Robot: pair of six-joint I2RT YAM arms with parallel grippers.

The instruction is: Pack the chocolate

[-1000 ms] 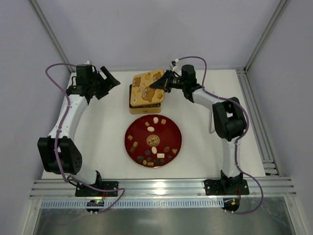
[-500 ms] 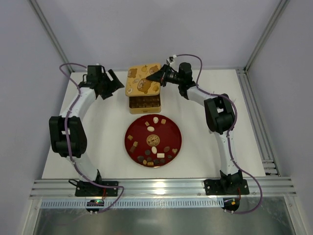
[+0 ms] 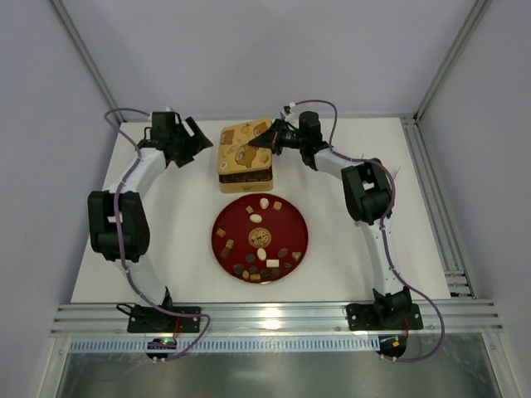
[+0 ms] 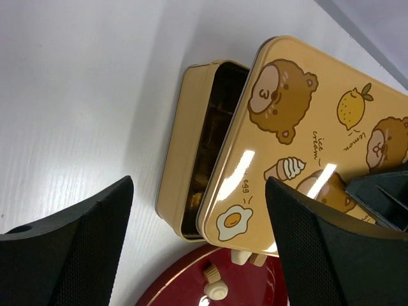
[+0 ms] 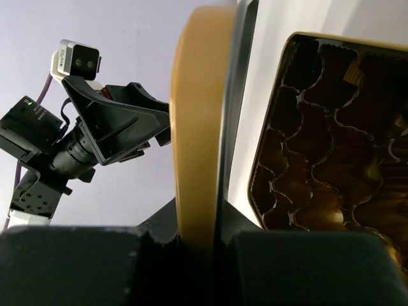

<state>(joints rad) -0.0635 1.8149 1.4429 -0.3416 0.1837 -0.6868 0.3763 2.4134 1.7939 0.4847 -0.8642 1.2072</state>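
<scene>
the right claw is clamped on the rim of the glossy gold metal lid printed with cartoon bears; its wrist view shows the lid edge-on, pinched between the two fingers. the lid hangs raised and shifted toward the far side of the gold square tin box, so the near rows of its brown paper-lined compartments are bare while the far rows sit under the lid. just to the left, the left claw hovers with its jaws spread wide around nothing, facing the lid's free edge. the bite-size chocolate pieces in dark brown, tan and cream all lie on the round red plate, just in front of the box; none can be seen in a compartment. the step in hand looks like clearing the lid away. a thin pinch on one edge of slick metal may let the lid swing or slip, so the lift should be slow and level, high enough that its low edge clears the box wall without dragging the box. setting it flat on the white table to one side, well apart from the plate, would leave both arms a clear path for picking.
</scene>
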